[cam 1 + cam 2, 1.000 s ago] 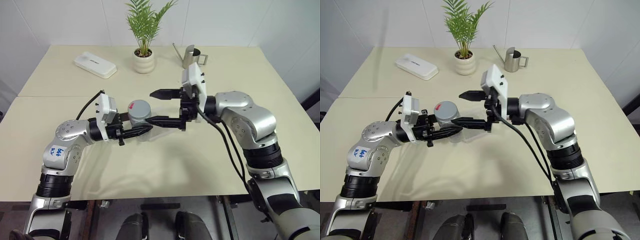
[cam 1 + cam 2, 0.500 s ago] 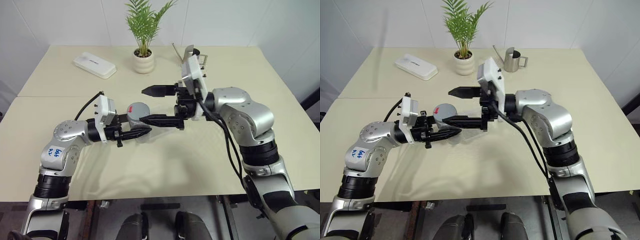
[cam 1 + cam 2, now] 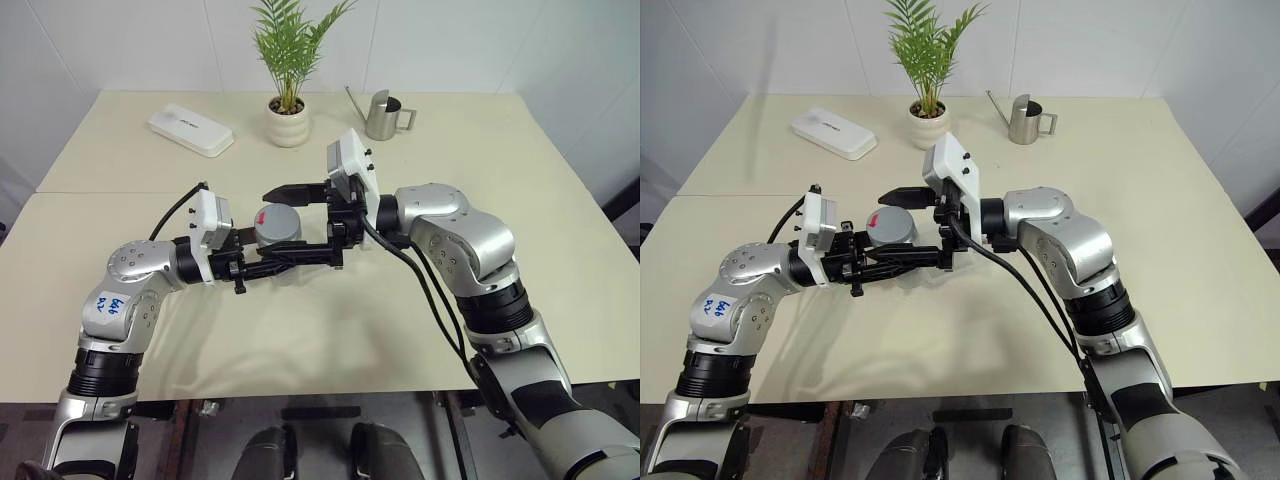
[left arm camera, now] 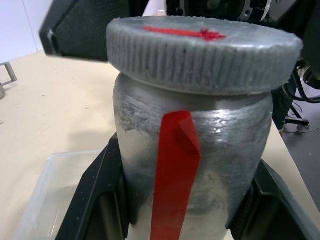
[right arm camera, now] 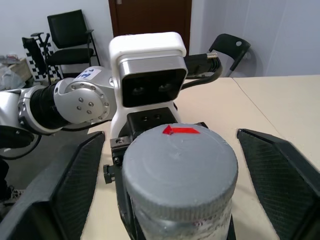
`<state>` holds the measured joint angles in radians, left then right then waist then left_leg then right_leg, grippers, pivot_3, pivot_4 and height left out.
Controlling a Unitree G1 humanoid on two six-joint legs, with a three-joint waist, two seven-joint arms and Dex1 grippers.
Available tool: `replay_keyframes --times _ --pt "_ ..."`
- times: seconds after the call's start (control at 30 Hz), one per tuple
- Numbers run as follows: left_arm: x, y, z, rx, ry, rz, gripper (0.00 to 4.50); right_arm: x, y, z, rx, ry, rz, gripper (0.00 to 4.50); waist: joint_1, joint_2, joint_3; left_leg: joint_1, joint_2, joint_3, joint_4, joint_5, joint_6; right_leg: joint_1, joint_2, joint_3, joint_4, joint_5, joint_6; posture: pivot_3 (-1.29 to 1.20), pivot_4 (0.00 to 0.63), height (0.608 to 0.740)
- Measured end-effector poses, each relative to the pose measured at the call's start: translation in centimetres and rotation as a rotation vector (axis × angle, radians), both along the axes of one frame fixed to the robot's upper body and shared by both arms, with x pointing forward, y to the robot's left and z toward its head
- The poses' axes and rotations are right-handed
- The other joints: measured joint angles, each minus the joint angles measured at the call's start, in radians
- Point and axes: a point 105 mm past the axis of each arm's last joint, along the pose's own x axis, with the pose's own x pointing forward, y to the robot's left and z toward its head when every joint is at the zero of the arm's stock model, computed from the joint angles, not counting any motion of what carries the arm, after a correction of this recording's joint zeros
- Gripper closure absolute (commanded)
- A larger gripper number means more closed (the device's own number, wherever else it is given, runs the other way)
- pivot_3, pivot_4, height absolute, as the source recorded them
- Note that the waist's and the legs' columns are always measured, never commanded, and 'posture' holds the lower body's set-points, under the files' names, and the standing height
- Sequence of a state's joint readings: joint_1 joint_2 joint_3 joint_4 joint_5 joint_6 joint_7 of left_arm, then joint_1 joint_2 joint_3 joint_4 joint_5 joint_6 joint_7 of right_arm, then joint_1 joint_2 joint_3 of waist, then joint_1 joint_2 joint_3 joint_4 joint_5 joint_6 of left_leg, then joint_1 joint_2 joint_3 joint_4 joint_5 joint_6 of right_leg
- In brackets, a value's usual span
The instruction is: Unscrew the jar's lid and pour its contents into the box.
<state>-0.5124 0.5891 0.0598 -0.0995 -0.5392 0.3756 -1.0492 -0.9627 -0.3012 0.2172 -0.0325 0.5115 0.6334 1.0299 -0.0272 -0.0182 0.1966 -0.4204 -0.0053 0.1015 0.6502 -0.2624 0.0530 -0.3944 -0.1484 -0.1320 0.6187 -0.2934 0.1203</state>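
Note:
My left gripper [image 4: 182, 222] is shut on the body of the silvery-grey jar [image 3: 278, 232] and holds it upright above the table. The jar carries a red strip down its side, and its ribbed grey lid [image 4: 200, 55] with a red mark sits on top. From the other side my right gripper [image 5: 177, 172] reaches level toward it, open. Its black fingers [image 5: 75, 190] flank the lid with a gap on each side. The clear box [image 4: 45, 200] lies on the table just beneath the jar. The contents are hidden inside the jar.
At the back of the cream table [image 3: 450, 330] stand a white plant pot [image 3: 287, 122] with a green plant and a steel watering can [image 3: 380, 115]. A flat white case [image 3: 190, 130] lies at the back left.
My right gripper has moved left until its fingers stand on both sides of the lid, and they have stayed as far apart as before. The left arm and the jar have stayed still.

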Motion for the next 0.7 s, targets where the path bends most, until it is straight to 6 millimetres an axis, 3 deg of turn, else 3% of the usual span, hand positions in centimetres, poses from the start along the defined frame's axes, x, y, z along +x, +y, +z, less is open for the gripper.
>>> replay_keyframes --times 0.1,0.23,0.3,0.37,0.43,0.53,0.7 --pt "0.0 0.0 0.1 -0.001 -0.003 -0.001 2.57 0.0 0.0 0.1 0.007 0.001 -0.001 1.93 0.0 0.0 0.0 0.0 0.0 0.0 0.0 0.0 0.0 0.0 0.0 0.0 0.0 0.0 0.0 0.0 0.15 0.74" --pt "-0.2 -0.1 0.4 -0.004 -0.025 -0.007 2.57 -0.2 0.0 0.6 0.058 0.057 0.015 1.93 0.0 0.0 0.0 0.0 0.0 0.0 0.0 0.0 0.0 0.0 0.0 0.0 0.0 0.0 0.0 0.0 0.15 0.74" --pt "-0.2 -0.2 0.3 -0.002 -0.022 -0.009 2.57 -0.8 -0.5 2.2 0.164 0.117 0.055 1.93 0.001 0.0 0.0 0.0 0.0 0.0 0.0 0.0 0.0 0.0 0.0 0.0 0.0 0.0 0.0 0.0 0.15 0.74" --pt "-0.2 -0.1 0.2 -0.002 -0.016 -0.006 2.57 -1.7 -1.6 3.9 0.231 0.121 0.088 1.93 0.002 0.0 0.0 0.0 0.0 -0.002 0.0 0.0 0.0 0.001 0.0 -0.001 0.0 0.0 0.0 0.0 0.15 0.74" --pt "-0.2 0.0 -0.1 0.0 -0.008 -0.001 2.57 -1.6 -3.0 4.1 0.219 0.082 0.056 1.93 0.004 0.0 0.0 0.0 0.0 -0.002 0.0 0.0 0.001 0.001 0.0 -0.001 0.0 0.0 0.0 0.0 0.15 0.74" --pt "-0.2 0.2 -0.3 0.001 0.0 0.006 2.57 0.3 -6.1 1.8 0.145 0.032 -0.105 1.93 0.01 0.0 0.0 0.0 -0.001 0.0 0.0 -0.001 0.001 0.001 0.0 0.0 -0.002 0.0 0.0 0.0 0.15 0.74" --pt "-0.1 0.7 -0.4 -0.014 0.012 0.031 2.57 4.1 -12.8 -4.0 0.079 -0.003 -0.433 1.93 0.02 0.0 0.0 0.0 0.0 0.002 -0.001 -0.001 0.001 0.001 0.0 0.0 -0.004 0.0 0.0 0.0 0.15 0.74"
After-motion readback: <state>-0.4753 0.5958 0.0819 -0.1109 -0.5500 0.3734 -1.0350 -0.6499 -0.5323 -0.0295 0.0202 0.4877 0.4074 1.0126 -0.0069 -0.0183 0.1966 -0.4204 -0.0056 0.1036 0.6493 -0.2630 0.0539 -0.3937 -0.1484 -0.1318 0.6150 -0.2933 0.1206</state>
